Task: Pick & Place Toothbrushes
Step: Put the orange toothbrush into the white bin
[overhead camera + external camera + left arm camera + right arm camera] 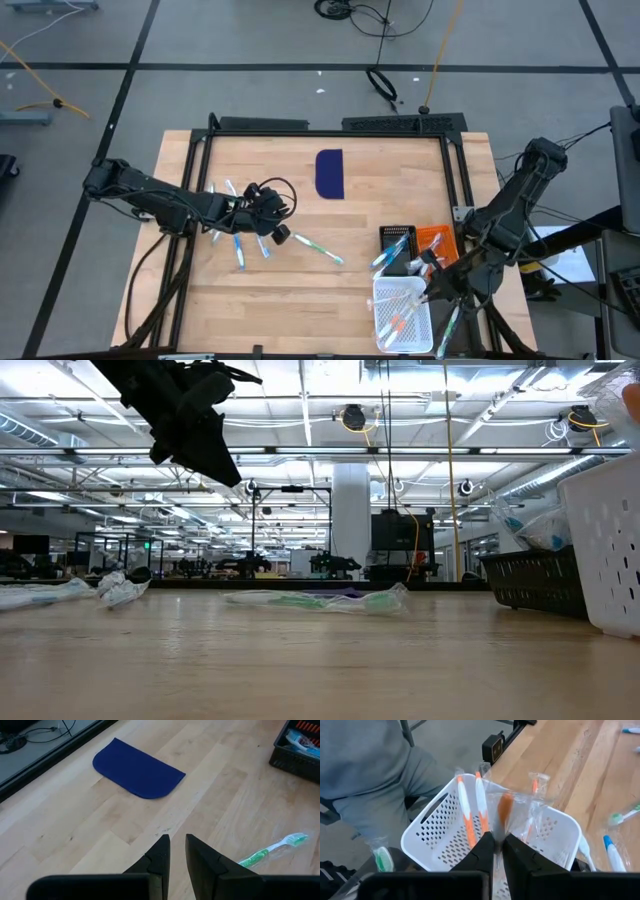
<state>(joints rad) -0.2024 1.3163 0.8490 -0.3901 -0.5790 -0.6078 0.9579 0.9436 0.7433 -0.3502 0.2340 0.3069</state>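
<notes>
Several wrapped toothbrushes lie in a cluster on the table's left half. A green one lies alone nearer the middle. My left gripper hangs above the table beside the cluster, its fingers a little apart with nothing between them. My right gripper is over the white basket at the near right, shut on a wrapped orange toothbrush. More orange-and-white toothbrushes lean inside the basket. My right gripper pinches the orange toothbrush by its clear wrapper between the two fingertips. The fingers slant downward to the left and toward the table's near edge. The toothbrush sticks out beyond the fingertips, lifted clear above the white basket's opening. Which end of it is held is not plain.
A dark blue flat mat lies at the far middle. A black basket holding toothbrushes and an orange box stand just beyond the white basket. A person in grey clothing is beside the table's near right corner.
</notes>
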